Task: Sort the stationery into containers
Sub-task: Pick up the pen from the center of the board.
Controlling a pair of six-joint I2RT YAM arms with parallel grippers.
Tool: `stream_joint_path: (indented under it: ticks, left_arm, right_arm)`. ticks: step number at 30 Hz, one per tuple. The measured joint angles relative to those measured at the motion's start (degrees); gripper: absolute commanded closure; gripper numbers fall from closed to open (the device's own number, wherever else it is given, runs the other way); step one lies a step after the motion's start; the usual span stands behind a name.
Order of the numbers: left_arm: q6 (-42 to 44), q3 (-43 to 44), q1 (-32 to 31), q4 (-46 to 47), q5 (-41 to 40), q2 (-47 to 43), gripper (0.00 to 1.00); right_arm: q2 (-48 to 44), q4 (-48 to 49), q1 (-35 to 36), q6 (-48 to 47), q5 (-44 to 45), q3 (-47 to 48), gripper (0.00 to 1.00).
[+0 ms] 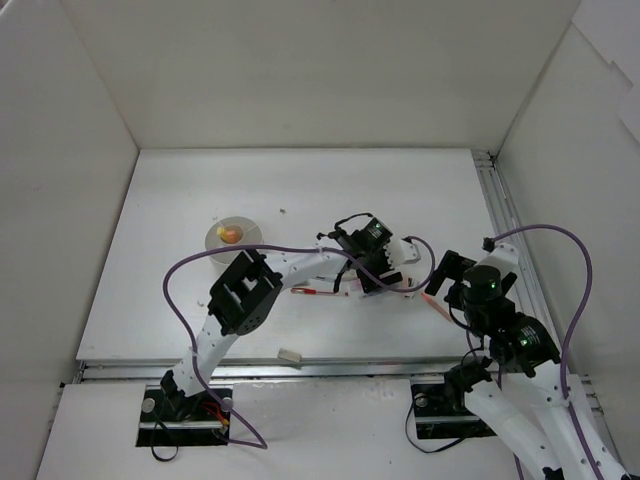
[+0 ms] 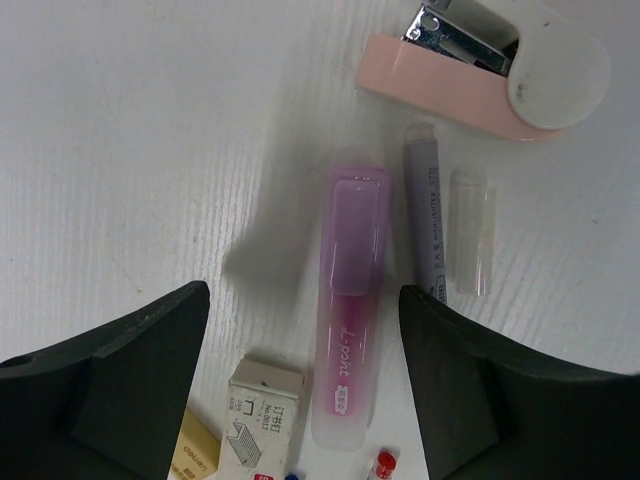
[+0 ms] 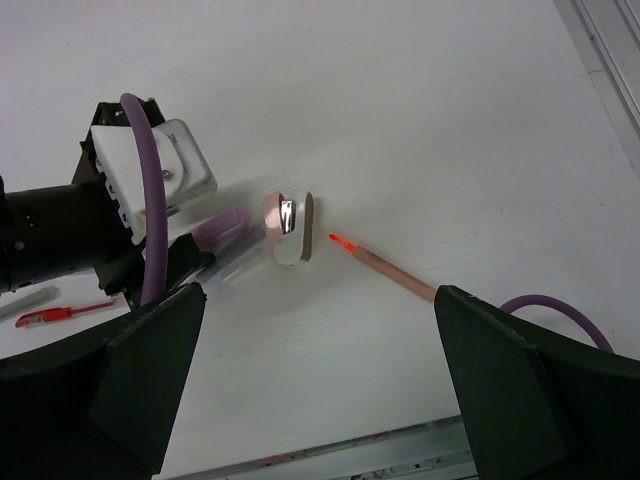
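My left gripper (image 2: 303,340) is open and hovers low over a pink marker (image 2: 350,310) that lies lengthwise between its jaws, untouched. Beside the marker lie a grey-purple pen (image 2: 424,220), a clear cap (image 2: 471,232), a staple box (image 2: 263,418), a cream eraser (image 2: 193,457) and a red pen tip (image 2: 383,464). My right gripper (image 3: 320,390) is open and empty, over bare table near an orange pencil (image 3: 385,266). The round white cup (image 1: 232,237) stands at the left, with yellow and pink items inside. Another eraser (image 1: 290,355) lies near the front edge.
A pink stapler (image 2: 490,75) lies just beyond the marker; it also shows in the right wrist view (image 3: 288,228). A red pen (image 1: 315,291) lies under the left arm. White walls enclose the table; a metal rail (image 1: 505,215) runs along the right side.
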Motion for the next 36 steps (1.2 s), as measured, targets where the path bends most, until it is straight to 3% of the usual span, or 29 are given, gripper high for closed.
stream_joint_path:
  ticks: [11,12,14,25,31,36]
  left_arm:
    - [0.6,4.4,-1.5,0.5,0.2,3.5,0.29]
    - [0.9,5.5,-1.5,0.3,0.2,4.1,0.44]
    - [1.5,7.0,-1.5,0.1,0.0,5.2,0.49]
    - [4.8,11.7,-1.5,-9.9,-1.9,6.5,0.56]
    - [5.0,12.5,-1.5,-12.2,-1.7,6.8,0.87]
    - [4.8,12.5,-1.5,-12.0,-1.6,6.8,1.0]
  right_arm:
    - [-4.2,-1.0,-0.1,0.0,2.0,-0.7,0.02]
    - [-4.2,-1.2,-0.1,0.0,2.2,-0.9,0.02]
    - [-4.3,-1.4,-0.1,0.0,2.4,-0.9,0.02]
    - [-4.4,-1.7,-0.3,0.0,2.4,-0.9,0.02]
    - [-4.4,-1.7,-0.3,0.0,2.4,-0.9,0.02]
    - [-4.4,-1.7,-0.4,0.1,2.4,-0.9,0.02]
